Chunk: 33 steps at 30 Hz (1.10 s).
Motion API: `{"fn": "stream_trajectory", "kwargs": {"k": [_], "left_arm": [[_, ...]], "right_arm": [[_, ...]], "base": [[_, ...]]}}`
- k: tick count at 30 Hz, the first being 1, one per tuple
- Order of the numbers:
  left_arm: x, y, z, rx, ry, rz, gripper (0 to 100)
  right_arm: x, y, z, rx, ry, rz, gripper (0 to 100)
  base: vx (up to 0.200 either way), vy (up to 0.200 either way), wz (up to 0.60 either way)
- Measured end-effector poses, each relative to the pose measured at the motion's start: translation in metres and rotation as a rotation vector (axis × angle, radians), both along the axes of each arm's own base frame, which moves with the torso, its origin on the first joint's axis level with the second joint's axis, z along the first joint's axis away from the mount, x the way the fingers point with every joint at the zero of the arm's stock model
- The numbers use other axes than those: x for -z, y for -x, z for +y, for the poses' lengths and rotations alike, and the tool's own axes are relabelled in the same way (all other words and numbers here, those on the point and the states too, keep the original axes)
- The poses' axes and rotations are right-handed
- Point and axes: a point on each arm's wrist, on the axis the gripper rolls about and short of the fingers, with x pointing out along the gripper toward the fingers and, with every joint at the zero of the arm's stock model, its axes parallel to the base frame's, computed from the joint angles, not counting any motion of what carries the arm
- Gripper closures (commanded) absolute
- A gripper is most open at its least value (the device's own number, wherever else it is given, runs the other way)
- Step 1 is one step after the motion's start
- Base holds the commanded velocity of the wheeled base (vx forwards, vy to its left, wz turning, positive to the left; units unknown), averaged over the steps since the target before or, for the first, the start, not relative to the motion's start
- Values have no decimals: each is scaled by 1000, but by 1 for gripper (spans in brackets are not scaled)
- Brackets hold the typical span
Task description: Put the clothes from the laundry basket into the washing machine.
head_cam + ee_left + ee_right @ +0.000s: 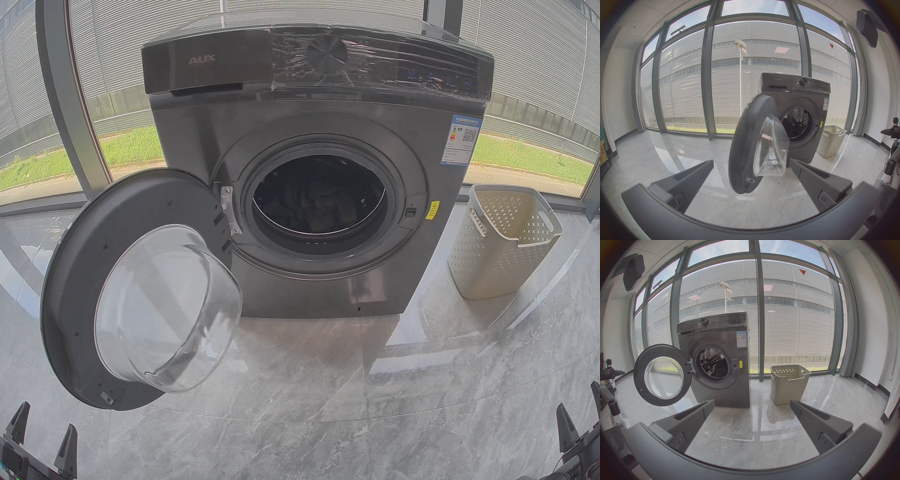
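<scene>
A grey front-loading washing machine (312, 169) stands ahead with its round door (134, 290) swung open to the left. Dark clothes (315, 203) lie inside the drum. A cream perforated laundry basket (503, 240) stands on the floor to the machine's right, and its inside looks empty. My left gripper (42, 434) is low at the front left, open and holding nothing. My right gripper (581, 412) is low at the front right, open and holding nothing. Both are well back from the machine. The machine (800, 115) (717, 358) and the basket (830, 140) (789, 383) show in both wrist views.
Polished grey marble floor (325, 387) stretches between me and the machine. Tall windows with dark frames (59, 94) run behind the machine. The open door juts out over the floor on the left.
</scene>
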Motion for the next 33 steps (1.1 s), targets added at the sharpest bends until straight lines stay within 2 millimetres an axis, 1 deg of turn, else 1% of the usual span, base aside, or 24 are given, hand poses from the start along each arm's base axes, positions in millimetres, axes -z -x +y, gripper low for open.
{"fn": "stream_trajectory", "kwargs": {"k": [5,33], "left_arm": [[0,0,0,0,0,0,0],[-1,0,0,-1,-28,-4,0]], "right_arm": [[0,0,0,0,0,0,0],[0,0,0,0,0,1,0]], "base": [[0,200,0],[0,0,0]]}}
